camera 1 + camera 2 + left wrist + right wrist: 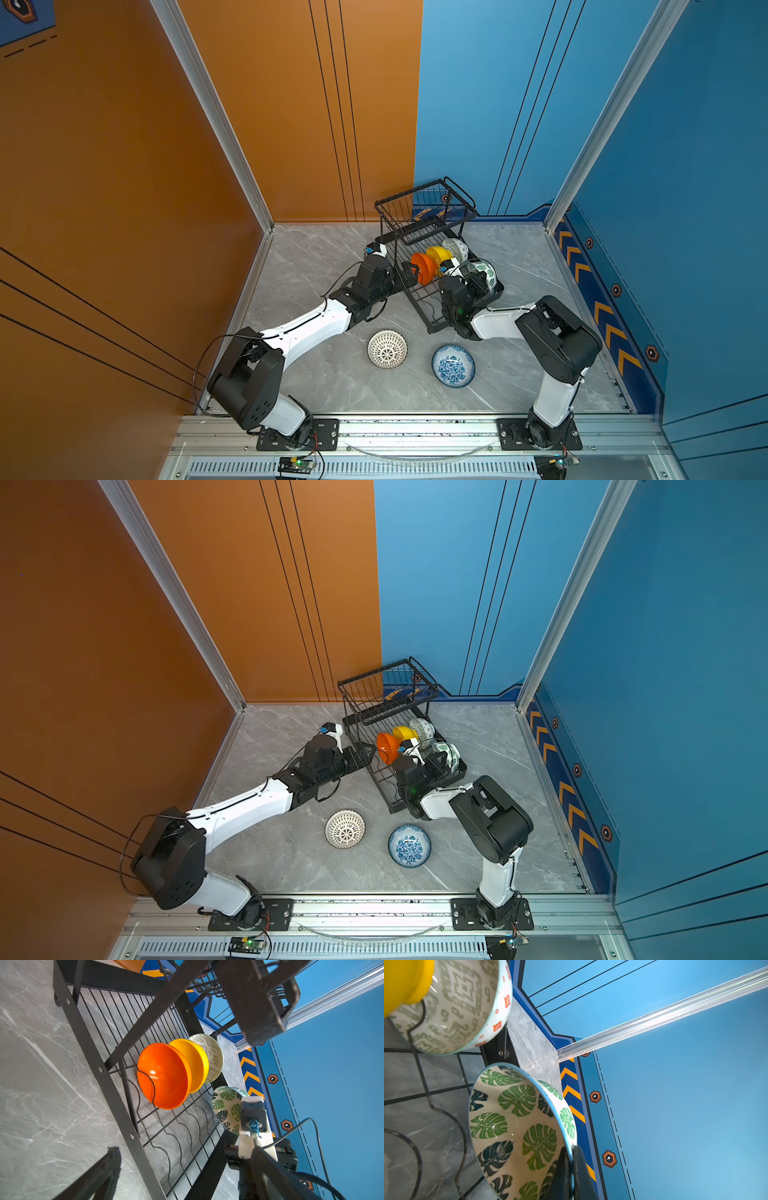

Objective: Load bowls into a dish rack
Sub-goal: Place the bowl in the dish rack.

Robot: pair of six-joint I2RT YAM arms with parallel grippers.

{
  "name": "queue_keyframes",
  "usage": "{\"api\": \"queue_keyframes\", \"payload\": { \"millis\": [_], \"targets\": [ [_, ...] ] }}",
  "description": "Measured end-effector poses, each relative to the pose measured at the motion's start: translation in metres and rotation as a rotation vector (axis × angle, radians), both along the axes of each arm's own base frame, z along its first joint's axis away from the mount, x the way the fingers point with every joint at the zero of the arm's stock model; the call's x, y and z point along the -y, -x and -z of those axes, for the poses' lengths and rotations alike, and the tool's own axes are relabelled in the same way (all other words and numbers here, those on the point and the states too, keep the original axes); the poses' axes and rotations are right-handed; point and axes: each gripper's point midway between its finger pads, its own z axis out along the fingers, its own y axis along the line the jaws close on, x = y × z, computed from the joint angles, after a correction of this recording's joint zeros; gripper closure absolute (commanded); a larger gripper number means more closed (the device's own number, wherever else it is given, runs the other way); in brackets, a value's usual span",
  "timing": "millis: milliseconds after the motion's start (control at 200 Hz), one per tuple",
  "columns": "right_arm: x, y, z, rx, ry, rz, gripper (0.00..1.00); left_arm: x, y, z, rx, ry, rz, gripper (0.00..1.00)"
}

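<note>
**Bowl loading, seen from the front of the counter (316, 374).** The left end effector (409, 274) stands with its jaws wide apart and empty, at the left rail of the dish rack (116, 1103), just beside the orange bowl (424, 268). In front of the rack, the white lattice bowl (387, 349) sits on the counter. The blue-and-white floral bowl (453, 365) sits near it to the right, mouth up.

Inside the rack, three bowls stand on edge in a close row among the wavy dividers: orange, then yellow (439, 253), then the grey-green patterned bowl (456, 248). At the rack's right side, the right end effector (570, 1165) is clamped on the rim of the leaf-print bowl (517, 1126), holding it on edge over the base wires. Whether this bowl touches the rack cannot be told.
</note>
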Motion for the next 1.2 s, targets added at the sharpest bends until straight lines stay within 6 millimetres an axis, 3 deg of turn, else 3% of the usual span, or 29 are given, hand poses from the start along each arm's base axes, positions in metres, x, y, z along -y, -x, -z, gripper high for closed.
{"api": "queue_keyframes", "payload": {
  "millis": [926, 1201],
  "targets": [
    [-0.006, 0.008, 0.015, -0.012, -0.137, -0.008, 1.0, -0.006, -0.007, 0.006, -0.015, -0.004, -0.012, 0.02],
    [0.001, 0.007, 0.017, -0.01, -0.203, 0.035, 1.0, -0.006, -0.007, 0.006, -0.015, -0.004, -0.012, 0.02]
  ]
}}
